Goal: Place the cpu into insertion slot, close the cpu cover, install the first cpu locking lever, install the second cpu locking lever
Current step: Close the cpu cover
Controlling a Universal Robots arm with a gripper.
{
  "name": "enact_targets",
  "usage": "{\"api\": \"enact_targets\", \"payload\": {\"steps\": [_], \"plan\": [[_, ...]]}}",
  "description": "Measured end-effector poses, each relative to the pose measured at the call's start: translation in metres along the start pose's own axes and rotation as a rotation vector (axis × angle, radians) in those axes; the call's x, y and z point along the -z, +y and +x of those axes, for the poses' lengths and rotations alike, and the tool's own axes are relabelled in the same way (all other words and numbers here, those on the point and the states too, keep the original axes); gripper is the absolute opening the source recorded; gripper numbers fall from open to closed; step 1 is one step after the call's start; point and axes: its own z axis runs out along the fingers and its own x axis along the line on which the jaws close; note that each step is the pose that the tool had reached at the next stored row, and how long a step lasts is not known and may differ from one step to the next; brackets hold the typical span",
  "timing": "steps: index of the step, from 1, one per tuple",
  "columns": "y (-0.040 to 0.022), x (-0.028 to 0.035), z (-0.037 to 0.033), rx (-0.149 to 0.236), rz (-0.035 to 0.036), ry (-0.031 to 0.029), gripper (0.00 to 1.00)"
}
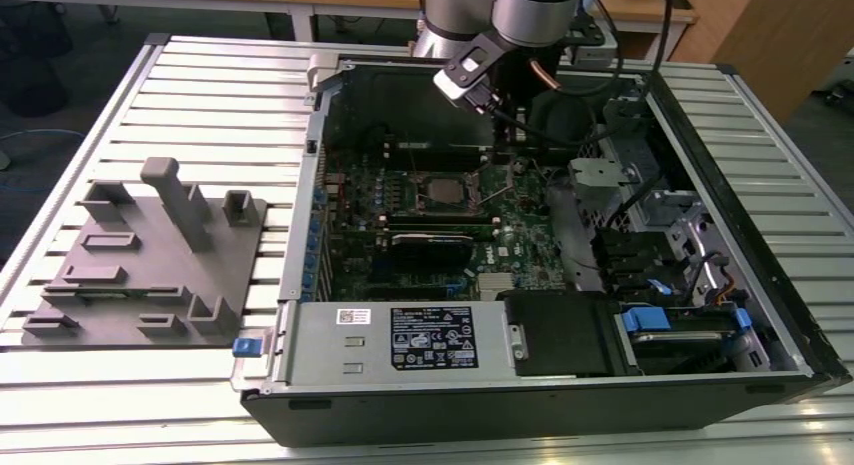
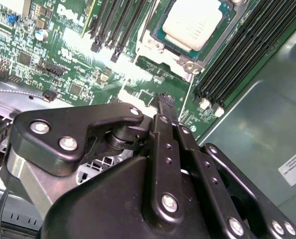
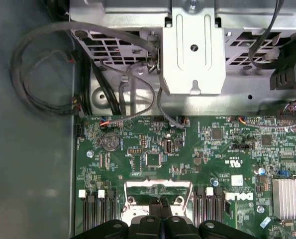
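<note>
Slatted metal table holds open black computer case; dull silver square cpu seated in silver-rimmed insertion slot, mid-case. Black gripper pressed together, empty, just beside. Probably the closing step; needs careful push.

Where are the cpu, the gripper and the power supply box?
cpu (image 2: pixel 191 22): second wrist view, middle of its silver top.
gripper (image 2: pixel 164 100): second wrist view, between its fingertips.
power supply box (image 1: pixel 414 340): exterior view, on its label.
</note>
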Motion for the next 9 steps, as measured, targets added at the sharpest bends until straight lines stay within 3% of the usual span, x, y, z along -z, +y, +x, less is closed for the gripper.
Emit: {"api": "enact_targets", "payload": {"steps": [9], "plan": [[0.0151, -0.0010, 0.0004, 0.000, 0.0000, 0.0001, 0.10]]}}
